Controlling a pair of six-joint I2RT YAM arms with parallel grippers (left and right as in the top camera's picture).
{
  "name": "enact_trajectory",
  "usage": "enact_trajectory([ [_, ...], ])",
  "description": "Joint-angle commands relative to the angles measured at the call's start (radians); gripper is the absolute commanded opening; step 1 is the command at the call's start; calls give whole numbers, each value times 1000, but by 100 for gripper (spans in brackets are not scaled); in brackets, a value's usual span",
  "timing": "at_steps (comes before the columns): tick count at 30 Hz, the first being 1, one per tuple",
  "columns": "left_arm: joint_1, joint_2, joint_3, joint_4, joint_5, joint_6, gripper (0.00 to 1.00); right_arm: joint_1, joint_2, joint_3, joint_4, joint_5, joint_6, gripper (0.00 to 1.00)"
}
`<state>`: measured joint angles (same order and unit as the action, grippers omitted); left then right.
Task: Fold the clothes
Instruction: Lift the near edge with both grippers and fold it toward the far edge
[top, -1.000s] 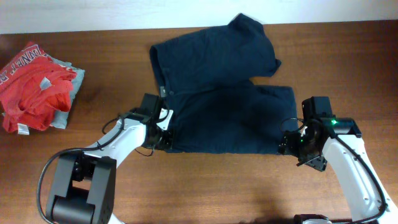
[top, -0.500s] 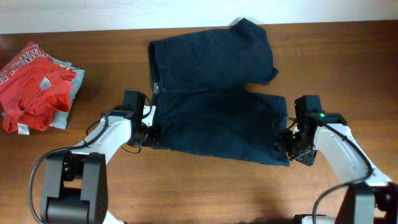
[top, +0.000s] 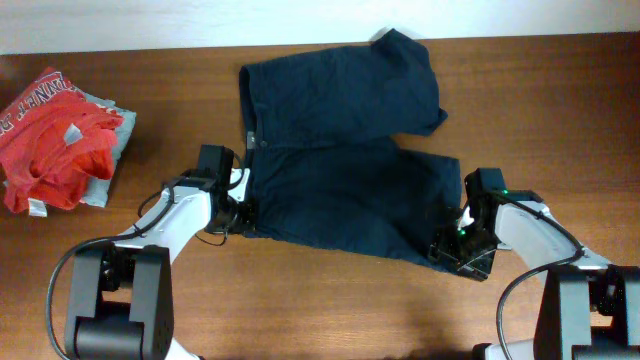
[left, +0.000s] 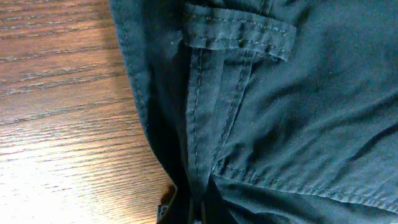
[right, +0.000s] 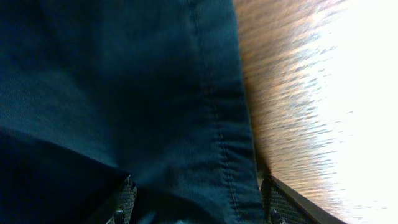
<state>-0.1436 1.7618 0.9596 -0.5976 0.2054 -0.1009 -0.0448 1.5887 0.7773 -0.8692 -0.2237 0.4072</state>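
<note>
The right wrist view shows the right gripper (right: 199, 202) with its fingers (right: 126, 198) standing apart and the stitched hem of the clothes (right: 155, 106) lying flat between them. The overhead view hides this under the arm. In the left wrist view the left gripper (left: 189, 211) is clamped on the bunched waistband edge. From overhead the navy clothes (top: 340, 150) lie spread mid-table (top: 560, 100). A red garment (top: 55, 140) sits on a grey garment (top: 112, 152) far to the left.
</note>
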Motion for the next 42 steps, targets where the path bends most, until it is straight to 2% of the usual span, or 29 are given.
enact_trajectory([
  [1,5,16,12,6,-23,9,1,6,4,-37,18,-67,-10,69],
  [3,5,16,12,7,-23,9,1,6,4,-57,40,-92,-10,68],
  [4,5,16,12,7,-23,9,1,6,4,-62,44,-91,-10,63],
  [5,5,16,12,7,-23,10,1,6,4,-67,56,-85,-10,46],
  [8,5,16,12,11,-24,24,1,3,3,-64,86,-79,-10,6],
  [9,6,16,14,10,-29,28,1,3,3,-63,93,-79,-10,4],
  [13,14,5,70,-65,-100,27,1,1,-10,-16,70,-35,-10,4],
  [19,47,-97,212,-244,-172,27,1,-46,-100,122,-80,-10,-66,4],
  [27,47,-275,227,-302,-173,27,1,-69,-222,241,-241,-1,-135,4],
  [39,46,-554,227,-444,-172,27,1,-68,-623,272,-500,-2,-137,4],
  [42,47,-603,227,-470,-172,27,1,-68,-724,272,-518,-1,-114,4],
])
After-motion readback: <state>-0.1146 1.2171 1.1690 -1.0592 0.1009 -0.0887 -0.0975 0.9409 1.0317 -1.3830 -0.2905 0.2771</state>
